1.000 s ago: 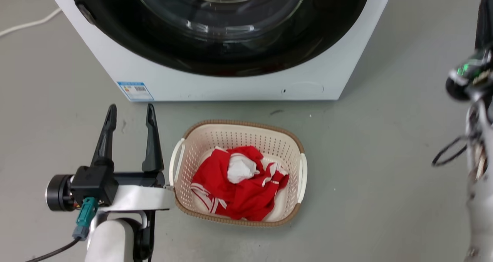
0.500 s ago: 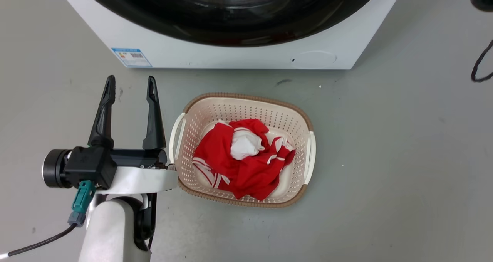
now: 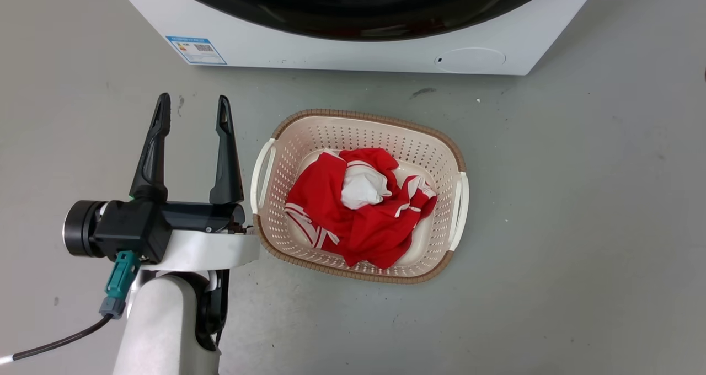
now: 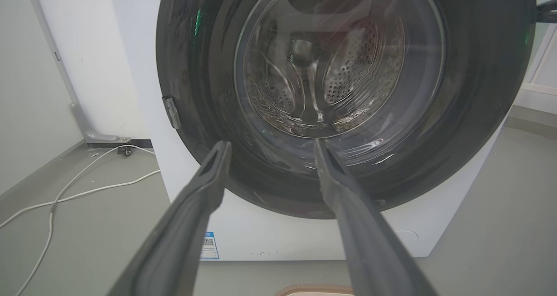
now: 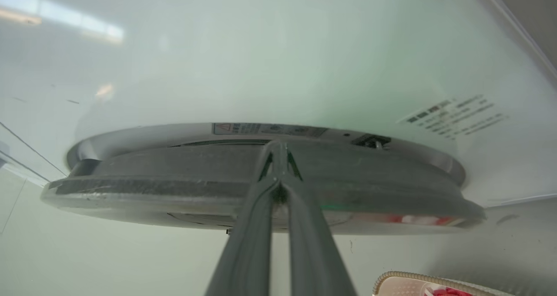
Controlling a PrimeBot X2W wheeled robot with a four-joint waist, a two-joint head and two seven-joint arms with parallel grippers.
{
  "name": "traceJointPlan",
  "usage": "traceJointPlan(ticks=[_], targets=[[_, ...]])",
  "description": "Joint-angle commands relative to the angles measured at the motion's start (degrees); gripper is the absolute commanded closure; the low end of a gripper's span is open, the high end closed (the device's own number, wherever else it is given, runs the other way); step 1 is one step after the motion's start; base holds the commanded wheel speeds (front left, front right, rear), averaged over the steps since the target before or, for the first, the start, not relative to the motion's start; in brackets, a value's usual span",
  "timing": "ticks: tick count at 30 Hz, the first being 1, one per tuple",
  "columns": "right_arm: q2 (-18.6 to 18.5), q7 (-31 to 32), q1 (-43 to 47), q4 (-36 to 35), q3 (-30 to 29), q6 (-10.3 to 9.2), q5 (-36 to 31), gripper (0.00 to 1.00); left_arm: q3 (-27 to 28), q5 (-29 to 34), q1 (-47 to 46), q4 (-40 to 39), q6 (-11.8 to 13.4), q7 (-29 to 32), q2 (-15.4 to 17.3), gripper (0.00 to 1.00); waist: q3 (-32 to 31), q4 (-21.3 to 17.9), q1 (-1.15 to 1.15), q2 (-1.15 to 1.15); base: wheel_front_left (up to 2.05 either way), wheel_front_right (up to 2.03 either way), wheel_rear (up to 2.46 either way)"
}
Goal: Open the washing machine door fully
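Right wrist view: our right gripper (image 5: 278, 147), fingers pressed together, has its tips at the rim of the washing machine door (image 5: 174, 187), likely to hook behind it. The door lies close against the washing machine (image 5: 261, 61) front. Our left gripper (image 3: 193, 103) hangs spread beside the basket (image 3: 364, 116), presumably out of the way.

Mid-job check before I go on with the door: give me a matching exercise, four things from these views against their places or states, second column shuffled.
Things
1. left gripper
2. right gripper
3. laundry basket
4. blue label

Places or states
A. holds a red and white garment
B. fingers pressed together, tips at the rim of the washing machine door
C. low on the washing machine front, at the left in the head view
D. fingers apart, nothing between them, over the floor

Pairs: 1-D, 2-B, 3-A, 4-C
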Motion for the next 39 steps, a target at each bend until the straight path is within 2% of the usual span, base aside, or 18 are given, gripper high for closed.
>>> traceJointPlan(ticks=[1,9,21,29,39], targets=[[0.4,0.5,-0.8,1.0,-0.1,0.00,0.1,1.00,-0.1,-0.1,-0.6,-0.2,0.1,-0.1,-0.1,0.00,0.4,0.2,-0.01,0.00,0.00,0.00,0.00],[3.5,9.5,-1.8,3.2,-1.7,0.00,3.4,1.00,-0.9,-0.5,-1.1,0.2,0.5,-0.1,-0.1,0.00,1.1,0.2,-0.01,0.00,0.00,0.00,0.00],[3.4,24.7,4.1,-3.1,-0.7,-0.02,6.1,1.00,-1.3,-0.7,-0.5,1.2,0.9,-0.1,-0.1,0.00,-1.1,-0.8,-0.01,0.00,0.00,0.00,0.00],[5.1,32.8,12.4,-8.6,1.5,-0.01,6.6,1.00,-0.8,-0.1,2.0,2.6,0.4,-0.1,-0.1,0.00,-5.8,-1.5,-0.01,0.00,0.00,0.00,0.00],[9.2,40.2,25.4,-17.8,4.0,0.00,8.5,1.00,-0.6,-0.1,7.1,4.0,0.0,-0.1,-0.1,0.00,-13.0,-2.0,-0.01,0.00,0.00,0.00,0.00]])
